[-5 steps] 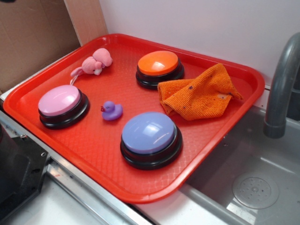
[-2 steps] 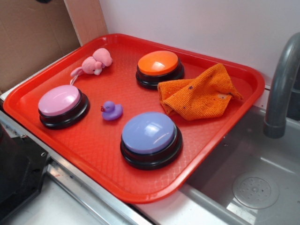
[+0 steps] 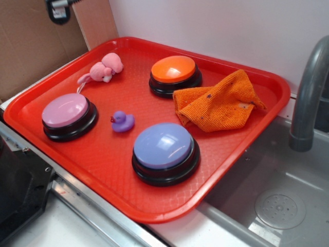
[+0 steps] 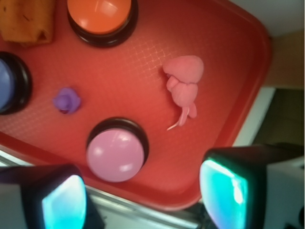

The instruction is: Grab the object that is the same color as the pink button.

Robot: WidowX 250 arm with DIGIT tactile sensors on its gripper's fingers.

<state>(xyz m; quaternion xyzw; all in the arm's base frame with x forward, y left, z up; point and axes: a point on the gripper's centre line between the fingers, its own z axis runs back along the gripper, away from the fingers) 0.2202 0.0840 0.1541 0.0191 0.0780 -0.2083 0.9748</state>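
The object, a small pink plush animal (image 3: pixel 102 67) (image 4: pixel 184 84) with a thin tail, lies on the red tray (image 3: pixel 103 154) near its far left corner. The pink button (image 3: pixel 69 116) (image 4: pixel 116 153), a pale pink dome on a black base, stands at the tray's left side. My gripper (image 4: pixel 143 193) hangs high above the tray's left edge, open, with nothing between its fingers (image 4: pixel 224 188). In the exterior view only a tip of the gripper (image 3: pixel 60 10) shows at the top left.
A purple rubber duck (image 3: pixel 122 122) (image 4: pixel 67 99) sits mid-tray. An orange button (image 3: pixel 175 75) (image 4: pixel 101 19), a lavender-blue button (image 3: pixel 164 153) and a crumpled orange cloth (image 3: pixel 218 101) share the tray. A sink (image 3: pixel 277 200) and grey faucet (image 3: pixel 308 98) lie right.
The gripper has come into the exterior view at the top left corner, where it did not show before. Nothing on the tray has moved.
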